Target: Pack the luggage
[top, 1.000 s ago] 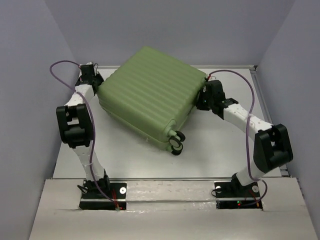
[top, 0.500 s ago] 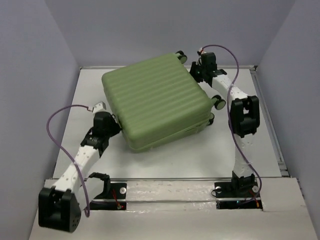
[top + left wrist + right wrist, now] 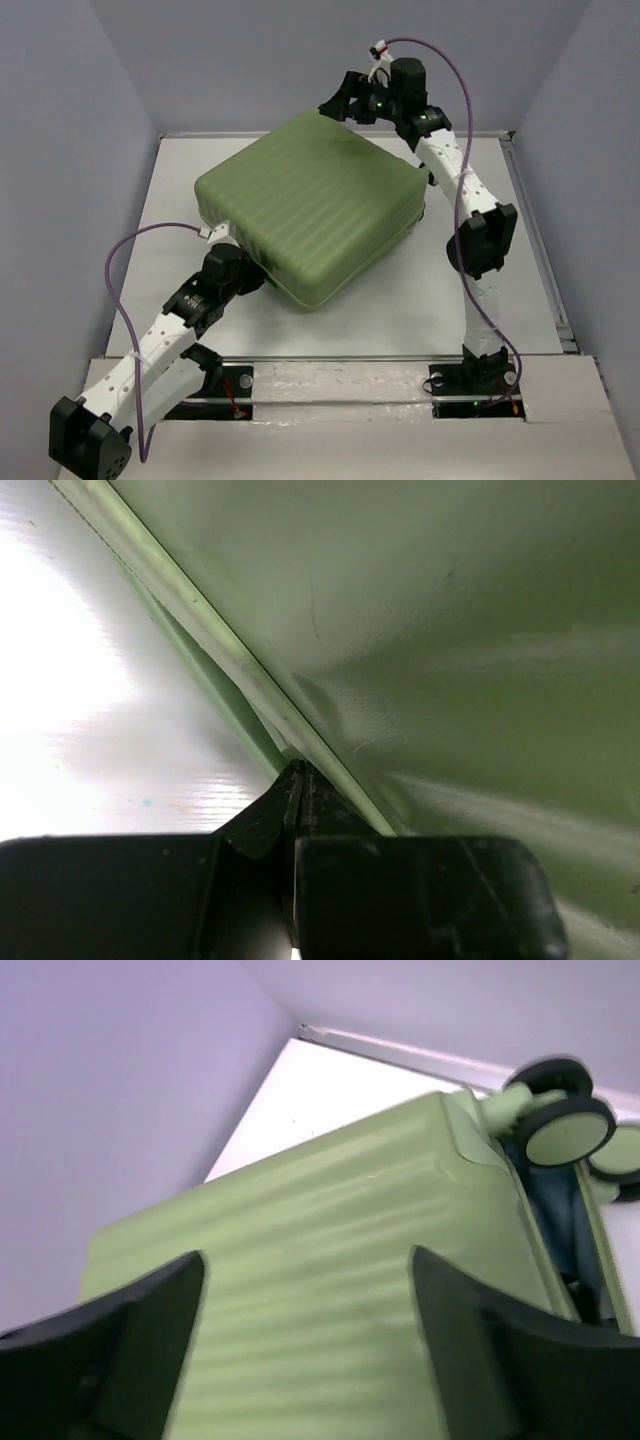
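The luggage (image 3: 310, 210), a large light-green ribbed suitcase, lies flat mid-table. My left gripper (image 3: 256, 278) is shut and empty at its near-left edge; in the left wrist view the joined fingertips (image 3: 298, 772) press against the seam of the luggage (image 3: 450, 630). My right gripper (image 3: 338, 100) hangs open above the far corner. The right wrist view shows its gripper (image 3: 310, 1280) spread wide over the ribbed luggage (image 3: 330, 1210), holding nothing. The wheels (image 3: 565, 1125) show at the right, with a strip of dark-blue lining (image 3: 560, 1210) in the gap below them.
The white table (image 3: 400, 310) is boxed in by grey walls on three sides, with a raised rail (image 3: 540, 230) along its right edge. Purple cables loop off both arms. The arm bases sit on the near ledge (image 3: 340, 385).
My right gripper has opened and risen from the luggage's far-right side to above its far corner. The luggage has turned and shifted. My left arm has moved in to the near-left edge.
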Available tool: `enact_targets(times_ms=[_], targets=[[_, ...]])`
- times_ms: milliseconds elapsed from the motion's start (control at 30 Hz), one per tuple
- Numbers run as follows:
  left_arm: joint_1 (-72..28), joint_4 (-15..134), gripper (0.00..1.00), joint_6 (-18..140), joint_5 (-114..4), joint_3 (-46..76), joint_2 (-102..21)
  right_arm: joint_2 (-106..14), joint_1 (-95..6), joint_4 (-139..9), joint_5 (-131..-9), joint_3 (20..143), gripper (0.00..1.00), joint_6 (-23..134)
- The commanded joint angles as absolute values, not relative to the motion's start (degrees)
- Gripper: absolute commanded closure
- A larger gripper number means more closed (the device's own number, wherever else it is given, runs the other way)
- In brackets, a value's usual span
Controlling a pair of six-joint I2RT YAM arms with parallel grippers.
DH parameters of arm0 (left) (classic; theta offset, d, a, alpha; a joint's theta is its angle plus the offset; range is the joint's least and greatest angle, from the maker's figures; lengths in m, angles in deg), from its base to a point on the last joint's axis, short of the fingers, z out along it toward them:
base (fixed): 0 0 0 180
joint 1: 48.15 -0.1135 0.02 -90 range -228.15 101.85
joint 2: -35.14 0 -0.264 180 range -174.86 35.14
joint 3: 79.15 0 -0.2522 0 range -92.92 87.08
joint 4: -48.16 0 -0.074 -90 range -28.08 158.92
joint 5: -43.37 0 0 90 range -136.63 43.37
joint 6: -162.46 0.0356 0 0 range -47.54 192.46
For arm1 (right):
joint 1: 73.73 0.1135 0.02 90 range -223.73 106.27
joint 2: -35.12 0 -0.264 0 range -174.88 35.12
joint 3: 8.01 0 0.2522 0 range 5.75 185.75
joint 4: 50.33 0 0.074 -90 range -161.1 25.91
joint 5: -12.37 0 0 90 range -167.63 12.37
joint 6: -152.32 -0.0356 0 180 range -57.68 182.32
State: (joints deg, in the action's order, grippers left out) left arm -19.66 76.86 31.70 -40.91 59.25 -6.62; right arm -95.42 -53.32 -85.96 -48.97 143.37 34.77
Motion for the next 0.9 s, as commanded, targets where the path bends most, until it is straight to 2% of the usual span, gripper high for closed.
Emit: enact_targets(times_ms=[0,33,67,100,133,167,233,300,400,433,500,533,667,767,800,867], targets=[[-19.0,70.7,0.94,32.4,-40.0,53.3,-7.2,-74.9,-55.4,-87.5,-53.8,133.9,0.31,44.2],[-19.0,70.3,0.94,32.7,-39.9,53.0,-7.2,-70.8,-55.4,-87.3,-54.8,129.2,0.53,45.0],[-19.0,69.7,0.94,33.3,-39.4,52.4,-7.7,-66.6,-55.4,-86.8,-55.8,117.7,0.75,45.5],[-19.1,68.9,0.94,33.7,-38.4,51.5,-8.0,-56.7,-55.4,-82.4,-57.8,110.2,0.93,45.4],[-19.1,68.4,0.94,34.9,-37.4,51.1,-9.2,-51.1,-55.4,-78.1,-61.3,92.7,0.93,43.5],[-19.1,68.3,0.94,35.5,-37.4,50.6,-10.0,-45.9,-55.4,-74.2,-61.4,84.7,0.93,43.5],[-19.3,68.3,0.94,38.2,-35.5,48.1,-13.2,-33.9,-55.4,-70.3,-71.1,68.9,0.93,40.9],[-19.6,69.8,0.94,40.4,-33.4,44.1,-15.5,-29.0,-55.4,-71.3,-77.2,62.4,0.93,39.9],[-22.3,76.1,0.88,43.4,-32.0,39.6,-18.1,-23.4,-55.4,-73.5,-84.9,53.5,0.93,38.3],[-22.6,77.8,0.75,44.1,-30.4,39.2,-17.4,-22.2,-56.0,-73.8,-86.4,51.7,0.93,37.9],[-23.5,80.4,0.56,45.7,-22.9,39.7,-15.4,-21.7,-56.0,-73.9,-87.5,47.4,0.93,35.9],[-26.0,82.1,0.37,46.5,-21.3,39.7,-13.0,-21.6,-56.0,-73.6,-87.5,46.4,0.93,35.4],[-34.3,82.8,0.25,51.6,-20.7,36.8,-8.3,-24.2,-56.0,-72.2,-83.6,44.4,0.93,35.0],[-40.2,80.6,0.28,52.7,-25.5,31.4,-11.9,-24.6,-56.0,-70.3,-81.9,42.8,0.93,35.3],[-42.8,79.4,0.28,52.4,-31.4,28.8,-13.9,-24.6,-56.0,-69.9,-80.6,42.6,0.93,35.4],[-45.2,76.1,0.29,50.2,-36.9,26.0,-22.4,-25.6,-56.0,-69.5,-79.0,42.3,0.93,35.5]])
